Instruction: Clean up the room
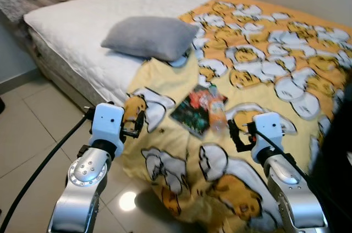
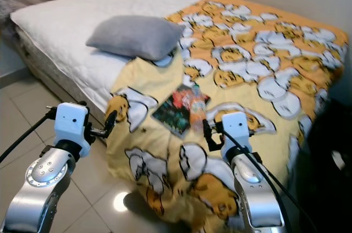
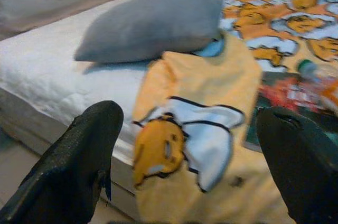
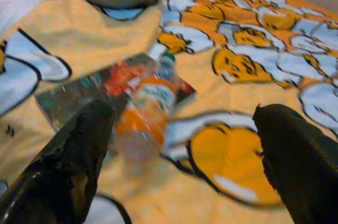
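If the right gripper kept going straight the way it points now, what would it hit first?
Most likely the blanket farther up the bed, ahead of the open right gripper; depth is uncertain.

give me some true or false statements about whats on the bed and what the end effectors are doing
1. A plastic bottle lies partly on a magazine. True.
2. The grey pillow sits on the floor. False: it rests on the bed.
3. The right end effector is shut on the bottle. False: it is open, short of it.
4. The left end effector is open. True.
5. The blanket is plain blue. False: yellow, cartoon-patterned.
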Controlling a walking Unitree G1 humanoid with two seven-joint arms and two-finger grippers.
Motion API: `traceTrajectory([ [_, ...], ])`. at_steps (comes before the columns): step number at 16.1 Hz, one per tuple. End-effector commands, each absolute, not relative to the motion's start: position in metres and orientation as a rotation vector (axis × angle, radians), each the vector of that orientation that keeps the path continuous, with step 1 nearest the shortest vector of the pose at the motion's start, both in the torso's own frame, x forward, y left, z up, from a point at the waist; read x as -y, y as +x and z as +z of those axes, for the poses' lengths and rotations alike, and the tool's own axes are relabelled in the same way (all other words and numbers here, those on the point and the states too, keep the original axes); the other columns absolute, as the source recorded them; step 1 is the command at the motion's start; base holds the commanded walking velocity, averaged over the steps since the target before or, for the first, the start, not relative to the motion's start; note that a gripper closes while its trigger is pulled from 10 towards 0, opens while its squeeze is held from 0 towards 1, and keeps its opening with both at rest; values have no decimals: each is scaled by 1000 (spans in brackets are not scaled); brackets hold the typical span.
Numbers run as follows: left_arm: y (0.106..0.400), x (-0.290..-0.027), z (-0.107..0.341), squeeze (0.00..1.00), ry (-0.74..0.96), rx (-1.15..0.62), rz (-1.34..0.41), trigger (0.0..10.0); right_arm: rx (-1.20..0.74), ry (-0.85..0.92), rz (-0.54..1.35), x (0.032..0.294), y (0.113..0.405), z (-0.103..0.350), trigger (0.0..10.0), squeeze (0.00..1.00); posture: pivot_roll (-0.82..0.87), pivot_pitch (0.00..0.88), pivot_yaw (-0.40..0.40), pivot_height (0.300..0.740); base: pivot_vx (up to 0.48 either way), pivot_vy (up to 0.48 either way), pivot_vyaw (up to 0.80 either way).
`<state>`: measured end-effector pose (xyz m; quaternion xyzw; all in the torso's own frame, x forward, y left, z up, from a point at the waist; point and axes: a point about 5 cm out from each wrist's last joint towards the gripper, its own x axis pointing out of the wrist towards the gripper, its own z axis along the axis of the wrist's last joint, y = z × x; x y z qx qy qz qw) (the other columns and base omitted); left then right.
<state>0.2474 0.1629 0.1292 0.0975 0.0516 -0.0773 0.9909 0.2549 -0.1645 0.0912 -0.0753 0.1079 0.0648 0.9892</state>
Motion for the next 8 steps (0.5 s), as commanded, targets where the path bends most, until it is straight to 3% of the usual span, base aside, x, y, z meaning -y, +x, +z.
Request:
traceTrajectory([
  [1, 248, -170, 131, 1000, 208, -102, -133, 10000, -211, -142, 139, 160, 256, 93, 10000, 1000, -67, 0, -35, 740, 349, 0, 0],
  [2, 247, -170, 131, 1000, 208, -102, -133, 10000, -212, -144, 140, 160, 256, 93, 10000, 1000, -71, 0, -33, 740, 345, 0, 0],
  [3, 247, -171, 130, 1000, 210, -106, -131, 10000, -222, -142, 136, 160, 256, 92, 10000, 890, -73, 0, -32, 740, 326, 0, 0],
  [4, 246, -167, 130, 1000, 222, -117, -168, 10000, -258, -130, 128, 161, 257, 89, 10000, 0, -73, 0, -28, 740, 0, 0, 0],
  [6, 246, -163, 130, 1000, 241, -130, -212, 10000, -304, -106, 128, 161, 257, 85, 10000, 0, -75, 0, -25, 740, 0, 0, 0],
  [7, 245, -162, 129, 918, 249, -137, -236, 10000, -320, -84, 121, 160, 257, 84, 10000, 0, -77, 0, -18, 740, 0, 0, 0],
  [8, 243, -158, 127, 686, 268, -148, -301, 10000, -334, -69, 113, 159, 260, 83, 10000, 0, -80, 0, -13, 740, 0, 0, 0],
])
